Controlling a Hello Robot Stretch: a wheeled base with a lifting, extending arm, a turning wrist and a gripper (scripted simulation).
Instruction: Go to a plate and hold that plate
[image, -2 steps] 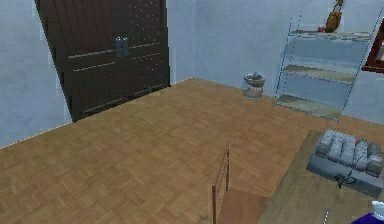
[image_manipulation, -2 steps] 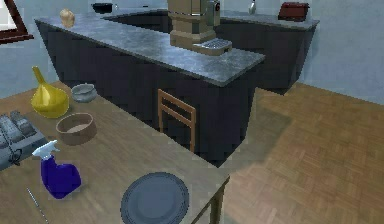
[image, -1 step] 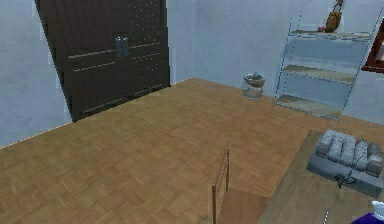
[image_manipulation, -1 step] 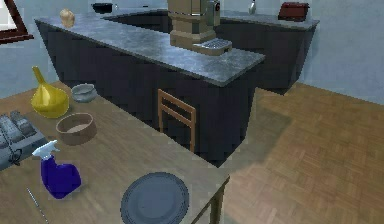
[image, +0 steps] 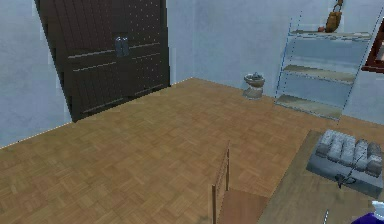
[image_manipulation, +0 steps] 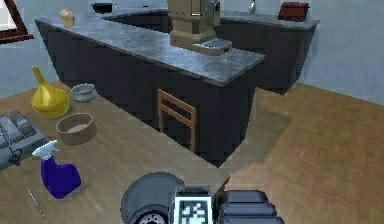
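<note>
the dark plate (image_manipulation: 142, 190) lay at the wooden table's (image_manipulation: 110, 150) near edge, handy for a short reach, i judged; the gripper (image_manipulation: 165, 214) sat by it (whether it had hold of anything, i couldn't tell).

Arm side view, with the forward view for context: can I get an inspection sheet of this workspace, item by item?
Surface: wooden tabletop, partly occupied.
Job's things: dark grey round plate near the table's bottom edge in the picture.
Clutter: blue spray bottle, tan bowl, grey bowl, yellow funnel-shaped vessel, grey ribbed object.
Grippers: gripper by the plate, right of the white marked square; cannot tell whether it holds anything.
Cables: dark cord by the grey ribbed object.
Surroundings: dark counter with grey top, wooden chair, dark double door, metal shelf unit.
</note>
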